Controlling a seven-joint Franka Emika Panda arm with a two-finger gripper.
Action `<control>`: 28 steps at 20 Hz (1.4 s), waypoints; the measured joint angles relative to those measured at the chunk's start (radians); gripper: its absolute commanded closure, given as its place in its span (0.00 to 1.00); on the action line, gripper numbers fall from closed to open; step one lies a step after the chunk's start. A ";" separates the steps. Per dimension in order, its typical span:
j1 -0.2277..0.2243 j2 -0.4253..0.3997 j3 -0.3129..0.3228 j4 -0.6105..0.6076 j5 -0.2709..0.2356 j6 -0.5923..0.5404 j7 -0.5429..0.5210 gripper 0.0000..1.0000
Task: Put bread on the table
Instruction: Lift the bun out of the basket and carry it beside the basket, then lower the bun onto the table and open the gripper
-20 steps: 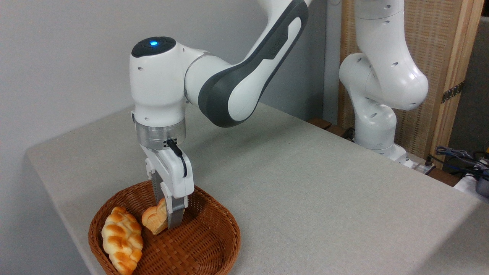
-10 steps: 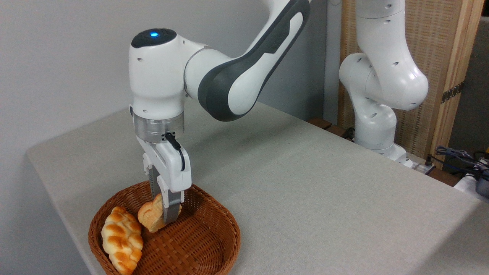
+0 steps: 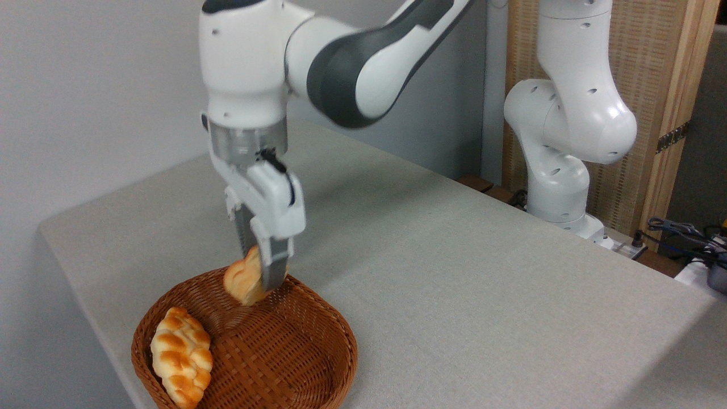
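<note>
The gripper (image 3: 258,272) is pointed downward, and its two fingers are closed tight on the bread (image 3: 244,282), a small round orange-golden bun with a paler underside. The bun is held in the air, clear of any surface, and is pinched between the grey fingers (image 3: 275,270) so that most of it shows to the left of the nearer one. Directly below the gripper, and reaching out toward the lower left of it, a brown woven basket (image 3: 295,363) is set on the table (image 3: 454,272), close to the table's near left edge. The bun is suspended over the back rim of the basket, not touching the weave. Only one thing is contained in the basket: a longer pale braided loaf (image 3: 180,355) with brown patches, which is laid against the left wall, well below and to the left of the gripper. The rest of the basket floor is seen bare. To the right of the gripper the grey-beige table top is spread wide.
</note>
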State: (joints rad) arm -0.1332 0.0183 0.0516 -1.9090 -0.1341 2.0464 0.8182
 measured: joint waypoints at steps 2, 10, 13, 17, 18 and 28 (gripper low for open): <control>0.002 -0.049 0.004 0.000 0.000 -0.095 -0.049 0.43; 0.000 -0.093 0.006 -0.018 0.000 -0.336 -0.101 0.00; -0.008 -0.067 0.000 -0.040 0.000 -0.341 -0.103 0.00; -0.029 -0.035 -0.006 -0.047 0.000 -0.340 -0.104 0.00; -0.033 -0.034 -0.006 -0.047 0.000 -0.340 -0.104 0.00; -0.051 -0.034 -0.012 -0.046 0.000 -0.340 -0.104 0.00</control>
State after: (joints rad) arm -0.1842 -0.0160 0.0398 -1.9553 -0.1343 1.7060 0.7146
